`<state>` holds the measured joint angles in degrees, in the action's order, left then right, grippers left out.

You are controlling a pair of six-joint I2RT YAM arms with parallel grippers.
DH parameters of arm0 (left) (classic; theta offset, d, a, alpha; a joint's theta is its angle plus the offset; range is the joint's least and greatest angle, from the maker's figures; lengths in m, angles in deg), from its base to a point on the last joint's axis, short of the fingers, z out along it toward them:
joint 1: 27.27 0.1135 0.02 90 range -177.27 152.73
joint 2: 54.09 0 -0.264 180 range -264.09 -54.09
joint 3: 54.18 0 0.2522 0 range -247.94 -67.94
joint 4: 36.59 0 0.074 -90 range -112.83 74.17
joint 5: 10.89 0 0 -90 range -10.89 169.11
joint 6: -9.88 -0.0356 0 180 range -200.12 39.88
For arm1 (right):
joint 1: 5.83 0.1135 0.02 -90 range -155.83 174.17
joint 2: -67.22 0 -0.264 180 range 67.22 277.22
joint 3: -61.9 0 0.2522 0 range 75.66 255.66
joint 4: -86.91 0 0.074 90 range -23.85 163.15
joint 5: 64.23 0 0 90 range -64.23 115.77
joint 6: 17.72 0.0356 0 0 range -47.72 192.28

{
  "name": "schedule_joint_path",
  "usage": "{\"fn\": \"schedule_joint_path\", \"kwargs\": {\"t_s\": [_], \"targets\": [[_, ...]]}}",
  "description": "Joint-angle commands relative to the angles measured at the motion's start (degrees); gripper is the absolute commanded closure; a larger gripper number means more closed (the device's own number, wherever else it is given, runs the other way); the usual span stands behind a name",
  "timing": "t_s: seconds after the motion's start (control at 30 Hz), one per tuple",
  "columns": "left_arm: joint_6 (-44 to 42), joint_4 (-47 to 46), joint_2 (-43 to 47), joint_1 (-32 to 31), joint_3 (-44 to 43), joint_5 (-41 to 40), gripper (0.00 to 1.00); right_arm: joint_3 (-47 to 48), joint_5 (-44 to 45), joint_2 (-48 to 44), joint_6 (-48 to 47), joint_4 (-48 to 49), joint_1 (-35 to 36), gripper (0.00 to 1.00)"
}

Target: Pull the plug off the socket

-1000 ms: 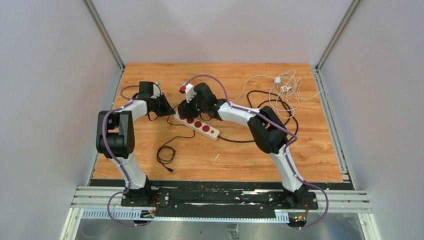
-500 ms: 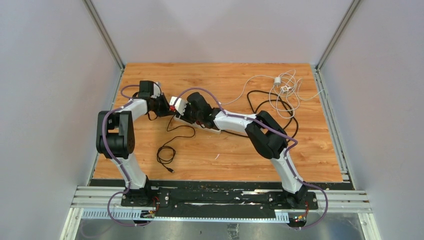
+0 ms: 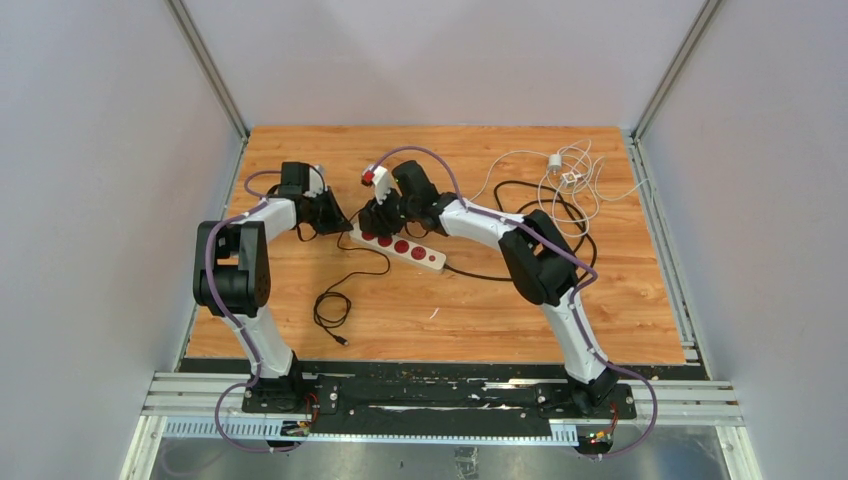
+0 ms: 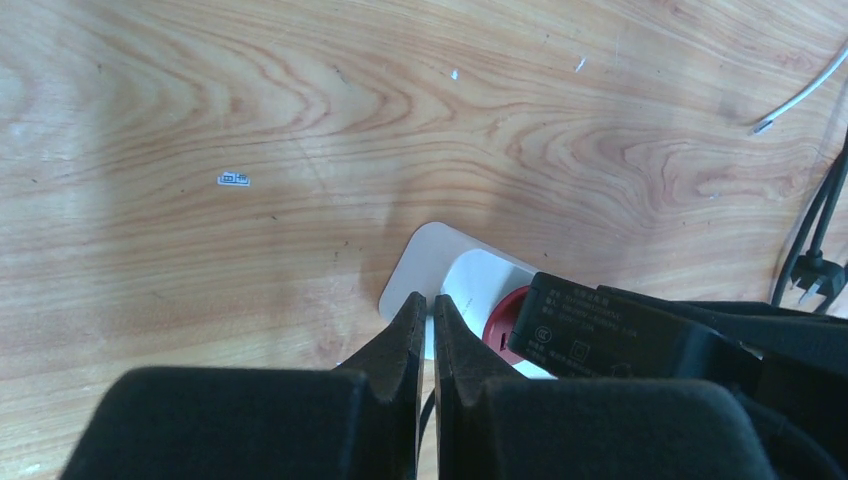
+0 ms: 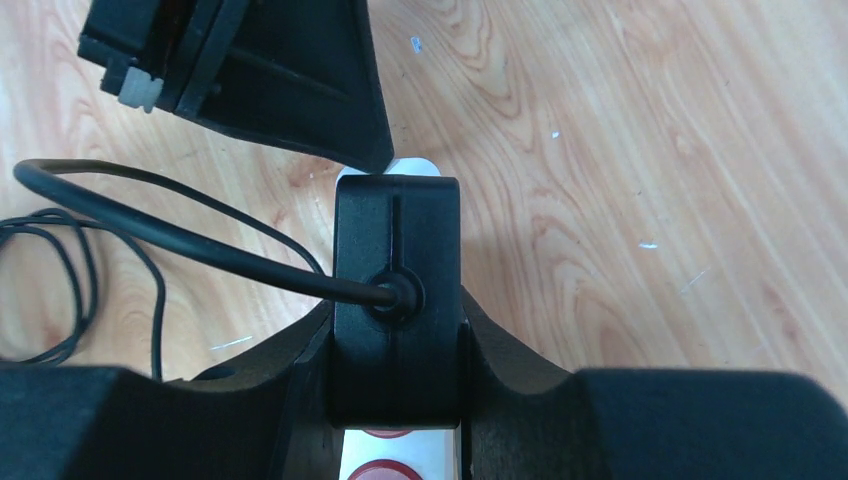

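The socket, a white power strip (image 3: 405, 248) with red outlets, lies at the table's middle. A black plug (image 5: 397, 280), a boxy adapter with a thin black cable (image 5: 150, 225), sits over the strip's left end outlet (image 4: 503, 312). My right gripper (image 5: 397, 330) is shut on the plug's sides; it also shows in the top view (image 3: 378, 217). My left gripper (image 4: 430, 303) is shut and empty, its tips down on the strip's white end (image 4: 425, 255), just left of the plug (image 4: 610, 325). The plug's pins are hidden.
A bundle of white cable with a small charger (image 3: 563, 172) lies at the back right. The strip's thick black cable (image 3: 560, 225) loops behind the right arm. The plug's thin cable coils toward the near edge (image 3: 333, 308). Walls stand close on both sides.
Half a second ago my right gripper had swung down and left over the strip; now it is back up with the plug. The strip's right end has shifted a little. The left gripper stayed put.
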<state>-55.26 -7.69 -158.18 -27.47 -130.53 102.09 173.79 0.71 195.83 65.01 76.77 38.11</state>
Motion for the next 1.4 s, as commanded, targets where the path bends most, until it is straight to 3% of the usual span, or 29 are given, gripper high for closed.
{"fn": "schedule_joint_path", "kwargs": {"t_s": [0.0, 0.13, 0.37, 0.7, 0.83, 1.13, 1.37], "targets": [[-1.8, 12.7, -4.7, -2.3, 4.6, -1.4, 0.93, 3.4, -9.7, 0.8, 10.9, -3.4, -2.0, 1.0], [-1.8, 12.8, -4.7, -2.3, 4.6, -1.4, 0.93, 4.3, -13.4, 1.3, 13.3, -3.4, -2.6, 1.0], [-1.8, 12.7, -4.7, -2.3, 4.6, -1.4, 0.93, 2.4, -9.4, -2.0, 7.6, -2.6, -2.7, 1.0], [-1.9, 12.8, -4.8, -2.4, 4.4, -1.4, 0.93, -5.6, -8.2, -7.9, -15.6, -0.3, -1.1, 1.0], [-2.0, 12.8, -4.7, -2.3, 4.5, -1.4, 0.92, -7.4, -3.7, -8.7, -22.8, -0.4, 1.2, 1.0], [-1.7, 10.8, -3.9, -2.4, 4.8, 1.1, 0.88, -5.6, -1.6, -14.2, -8.9, -1.8, 0.5, 1.0], [-0.3, 10.5, 0.1, -2.4, 2.5, 1.4, 0.62, -5.1, -4.8, -22.9, 3.8, -6.9, -2.7, 1.0]]}}
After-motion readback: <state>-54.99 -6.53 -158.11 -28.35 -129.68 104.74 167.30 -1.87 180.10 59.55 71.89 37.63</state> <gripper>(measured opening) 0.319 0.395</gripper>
